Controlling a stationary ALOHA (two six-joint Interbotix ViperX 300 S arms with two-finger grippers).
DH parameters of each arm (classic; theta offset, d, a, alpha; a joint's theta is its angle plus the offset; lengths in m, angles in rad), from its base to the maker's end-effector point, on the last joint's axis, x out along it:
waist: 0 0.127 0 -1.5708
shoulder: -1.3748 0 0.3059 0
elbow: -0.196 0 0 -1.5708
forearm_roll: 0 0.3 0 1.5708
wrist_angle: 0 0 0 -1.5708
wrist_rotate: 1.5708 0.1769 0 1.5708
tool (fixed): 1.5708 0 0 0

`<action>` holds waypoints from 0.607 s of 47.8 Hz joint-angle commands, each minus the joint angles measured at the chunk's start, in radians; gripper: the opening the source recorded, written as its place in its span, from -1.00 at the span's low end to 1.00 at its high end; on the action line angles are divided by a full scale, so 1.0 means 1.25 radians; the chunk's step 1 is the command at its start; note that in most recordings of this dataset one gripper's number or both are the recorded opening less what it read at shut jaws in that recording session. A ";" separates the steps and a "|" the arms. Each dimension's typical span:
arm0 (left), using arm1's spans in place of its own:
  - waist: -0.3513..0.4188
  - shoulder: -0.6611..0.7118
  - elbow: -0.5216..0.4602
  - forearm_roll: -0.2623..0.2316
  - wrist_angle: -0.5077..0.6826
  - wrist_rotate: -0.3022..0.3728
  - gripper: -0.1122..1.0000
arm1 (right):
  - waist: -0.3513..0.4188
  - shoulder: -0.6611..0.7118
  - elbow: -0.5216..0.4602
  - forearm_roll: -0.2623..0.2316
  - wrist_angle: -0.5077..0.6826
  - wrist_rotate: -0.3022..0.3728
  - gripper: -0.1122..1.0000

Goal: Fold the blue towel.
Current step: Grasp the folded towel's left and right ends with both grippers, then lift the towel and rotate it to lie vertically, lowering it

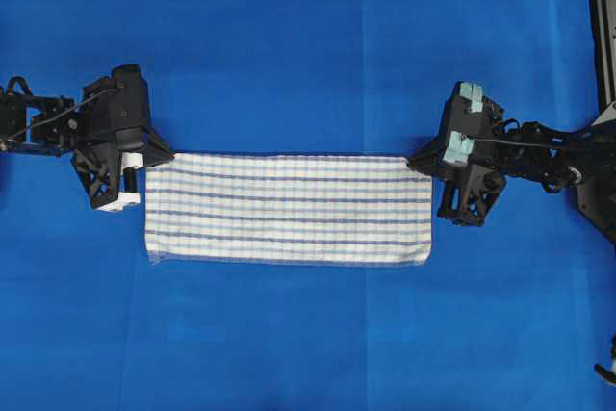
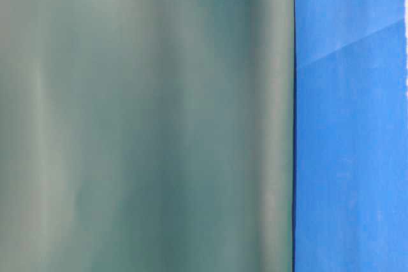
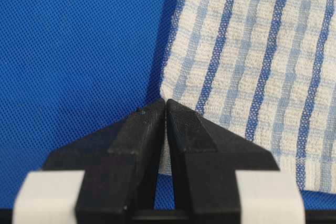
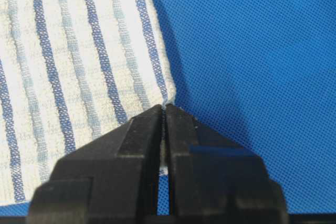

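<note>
The blue towel (image 1: 287, 209), white with thin dark-blue and pale-blue stripes, lies as a long flat rectangle on the blue sheet in the overhead view. My left gripper (image 1: 162, 156) is shut on its far left corner; the left wrist view shows the towel (image 3: 252, 66) with its corner pinched between the black fingers (image 3: 142, 129). My right gripper (image 1: 418, 157) is shut on the far right corner; the right wrist view shows the towel (image 4: 73, 66) with its hem caught between the fingers (image 4: 184, 129).
The plain blue sheet (image 1: 289, 45) covers the whole table around the towel. A black frame (image 1: 602, 26) stands at the right edge. The table-level view is blocked by a blurred grey-green surface (image 2: 146, 119), with blue sheet at its right.
</note>
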 commanded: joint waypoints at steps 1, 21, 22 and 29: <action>0.002 -0.010 -0.012 0.001 -0.002 0.000 -0.76 | 0.000 -0.022 -0.009 0.001 -0.010 0.000 -0.89; 0.002 -0.169 -0.055 0.001 0.166 0.012 -0.76 | -0.007 -0.189 0.001 0.001 -0.001 -0.005 -0.89; 0.002 -0.182 -0.056 0.001 0.175 0.012 -0.76 | -0.007 -0.199 0.001 0.001 0.002 -0.006 -0.89; 0.002 -0.274 -0.058 0.001 0.233 0.012 -0.76 | -0.013 -0.280 0.001 0.001 0.039 -0.006 -0.89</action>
